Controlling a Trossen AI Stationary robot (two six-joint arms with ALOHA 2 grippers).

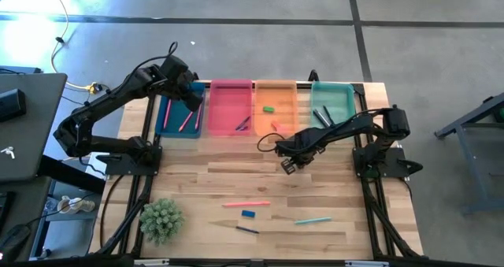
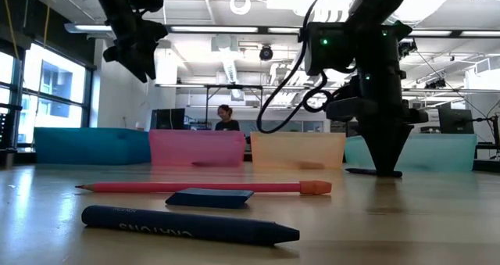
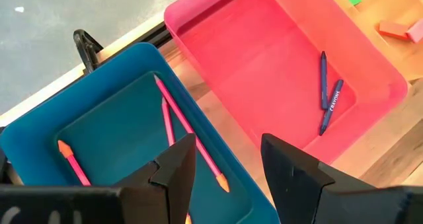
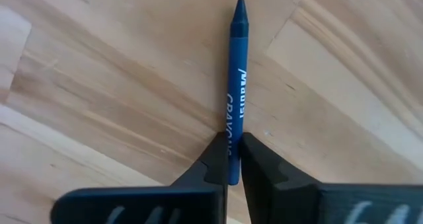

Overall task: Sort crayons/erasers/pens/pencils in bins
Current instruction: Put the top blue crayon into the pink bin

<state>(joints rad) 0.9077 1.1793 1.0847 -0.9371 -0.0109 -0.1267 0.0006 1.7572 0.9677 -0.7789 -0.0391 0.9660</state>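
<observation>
My right gripper (image 1: 288, 165) (image 4: 232, 151) stands mid-table, near side of the orange bin (image 1: 274, 101), fingers pointing down to the table top (image 2: 385, 170), shut on a blue crayon (image 4: 238, 72). My left gripper (image 1: 189, 94) (image 3: 225, 171) hangs open above the dark blue bin (image 3: 99, 128), which holds pink pencils (image 3: 192, 135). The pink bin (image 3: 277, 72) holds two blue crayons (image 3: 327, 92). A green eraser (image 1: 268, 108) and a pink-red eraser (image 1: 276, 126) lie in the orange bin. Dark pens (image 1: 321, 116) lie in the teal bin (image 1: 332, 101). A blue eraser (image 1: 248, 213) lies flat on the table. My right gripper pinches the blue crayon between its two fingers, on the label part (image 4: 230, 133) toward the blunt end, which the fingers hide. The fingers come from above, pointing down. The crayon lies level along the wood, its point (image 4: 240, 6) sticking out away from the fingers.
On the near half of the table lie a pink pencil (image 1: 246, 204), a dark crayon (image 1: 246, 229) and a teal stick (image 1: 313, 220). A small green plant (image 1: 161, 218) stands at the near left. A person (image 2: 226, 118) sits in the room beyond.
</observation>
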